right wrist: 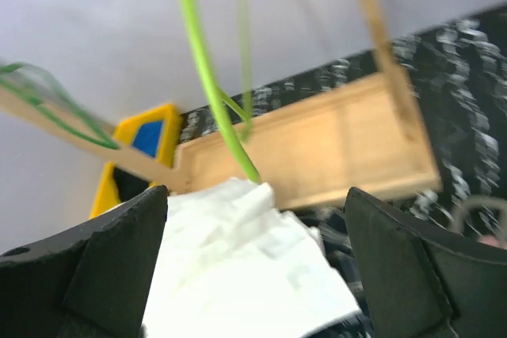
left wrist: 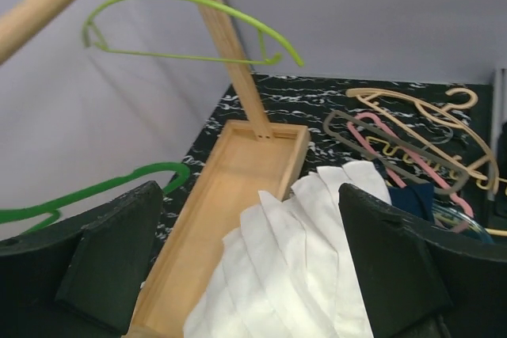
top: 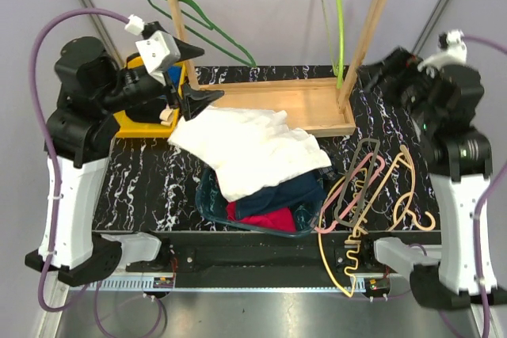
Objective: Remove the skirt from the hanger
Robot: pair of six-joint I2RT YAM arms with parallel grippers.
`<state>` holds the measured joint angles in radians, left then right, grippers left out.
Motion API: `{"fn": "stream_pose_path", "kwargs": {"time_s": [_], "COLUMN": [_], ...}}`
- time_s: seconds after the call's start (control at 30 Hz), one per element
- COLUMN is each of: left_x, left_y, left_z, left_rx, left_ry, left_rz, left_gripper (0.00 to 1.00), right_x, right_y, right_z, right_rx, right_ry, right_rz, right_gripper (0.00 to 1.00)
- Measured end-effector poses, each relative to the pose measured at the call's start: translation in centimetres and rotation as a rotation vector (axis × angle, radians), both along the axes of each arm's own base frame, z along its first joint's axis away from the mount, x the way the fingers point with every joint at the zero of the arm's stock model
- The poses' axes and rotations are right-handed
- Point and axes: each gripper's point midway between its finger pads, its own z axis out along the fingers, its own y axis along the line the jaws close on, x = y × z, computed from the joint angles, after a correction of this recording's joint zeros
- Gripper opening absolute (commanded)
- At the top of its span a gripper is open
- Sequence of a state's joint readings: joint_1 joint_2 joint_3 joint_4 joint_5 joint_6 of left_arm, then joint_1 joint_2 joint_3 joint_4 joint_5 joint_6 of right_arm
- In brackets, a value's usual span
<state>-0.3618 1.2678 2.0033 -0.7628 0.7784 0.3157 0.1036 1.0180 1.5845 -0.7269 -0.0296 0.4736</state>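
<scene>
Top external: left gripper (top: 196,74) and right gripper (right wrist: 255,195) both have fingers spread apart, holding nothing. Skirt (top: 297,187) sits on the clothes in basket (top: 204,195) below them. Hanger (left wrist: 368,138) lies apart from it, nearer the right gripper, so removal looks finished and the next move is likely just a retreat.

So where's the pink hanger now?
In the top view the pink hanger lies flat on the table, right side, overlapping the grey hanger and tan hanger, right of the basket.

We see the left tool (top: 212,74) with its jaws apart near the desk's (top: 142,187) far-left corner, above a white skirt (top: 253,148). The skirt partly covers the navy garment (top: 297,191) in a basket (top: 207,195) at the near edge. The pink hanger (top: 352,180) lies among other hangers toward the near-right corner.
</scene>
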Motion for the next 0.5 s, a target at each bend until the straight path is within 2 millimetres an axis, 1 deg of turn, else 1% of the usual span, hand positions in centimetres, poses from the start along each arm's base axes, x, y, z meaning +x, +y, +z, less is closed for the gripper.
{"fn": "stream_pose_path", "kwargs": {"time_s": [0.07,0.1,0.13,0.17,0.23,0.27,0.33,0.37,0.43,0.5], "left_x": [0.1,0.4,0.8,1.4,2.2,2.6,2.9,3.0,2.9,2.9], "left_y": [1.3,2.2,3.2,4.6,7.0,8.4,10.2,10.8,11.2,11.4], "left_z": [0.6,0.9,1.2,1.4,1.6,1.6,1.2,0.9,-0.1,-0.9], "left_rx": [-0.016,-0.03,-0.044,-0.059,-0.087,-0.103,-0.131,-0.14,-0.154,-0.163], "left_ry": [-0.007,-0.002,0.005,0.013,0.034,0.047,0.083,0.1,0.149,0.188], "left_rz": [0.071,0.122,0.173,0.238,0.339,0.396,0.473,0.496,0.519,0.532], "left_gripper": [0.99,0.99,0.99,0.99,0.99,0.99,0.99,0.99,0.99,0.99], "right_x": [1.4,2.3,2.8,2.9,2.4,2.0,1.0,0.2,-0.9,-1.8], "right_y": [1.7,2.4,3.1,3.4,3.9,4.0,4.1,4.2,4.1,4.1], "right_z": [1.9,2.2,2.1,2.0,2.0,2.4,3.8,4.8,6.4,7.3], "right_rx": [0.011,0.016,0.02,0.023,0.029,0.035,0.05,0.057,0.066,0.066], "right_ry": [-0.017,-0.016,-0.007,0.001,0.005,-0.006,-0.042,-0.068,-0.114,-0.144], "right_rz": [0.085,0.121,0.155,0.17,0.201,0.208,0.217,0.224,0.228,0.229], "right_gripper": [1.0,1.0,1.0,1.0,1.0,1.0,0.99,1.0,0.99,1.0]}}
